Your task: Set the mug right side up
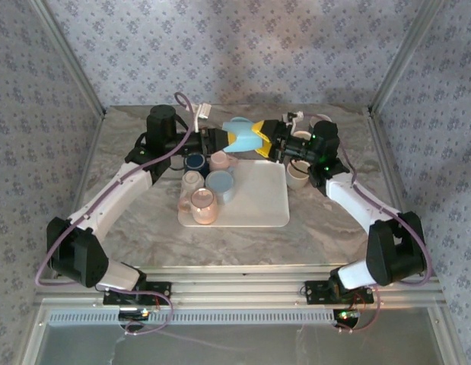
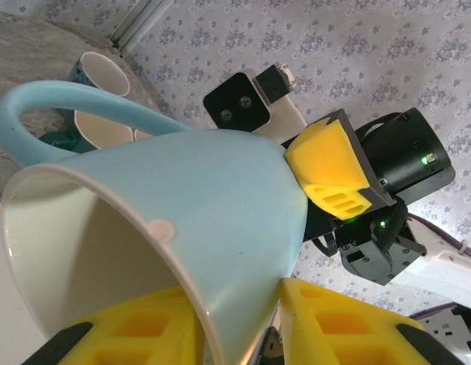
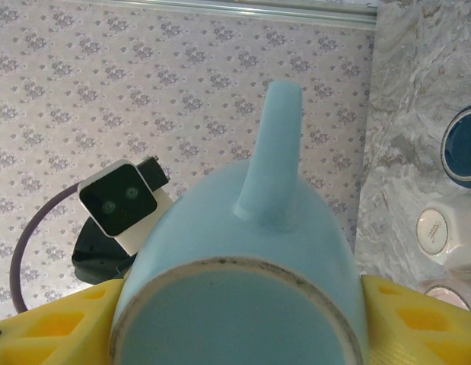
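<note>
1. One light blue mug [image 1: 239,137], and it's the one that matters. It's up in the air over the back of the table, lying on its side between the two arms, with its mouth toward the left arm and its base toward the right.
2. Two grippers, only the right one clamped on it. The left gripper [image 1: 222,140] is closing on the rim, one of its yellow fingers [image 2: 144,331] inside the mug and the other outside. The right gripper [image 1: 260,138] has its yellow pads [image 3: 418,319] squeezed on either side of the base end.
3. Five other mugs sit on the white tray [image 1: 258,205]: a dark blue mug [image 1: 195,161], two pink ones [image 1: 202,205], a cream one [image 1: 192,181] and a grey-blue one [image 1: 220,185].
4. A few more mugs stand just off the tray's right edge, beside the right arm.
5. The surface is a marble-look tabletop [image 1: 144,228], with an aluminium rail [image 1: 243,277] along the near edge where the arms are bolted.
6. The room has floral wallpaper panels [image 1: 235,46] on three sides, held in metal frame posts.
</note>
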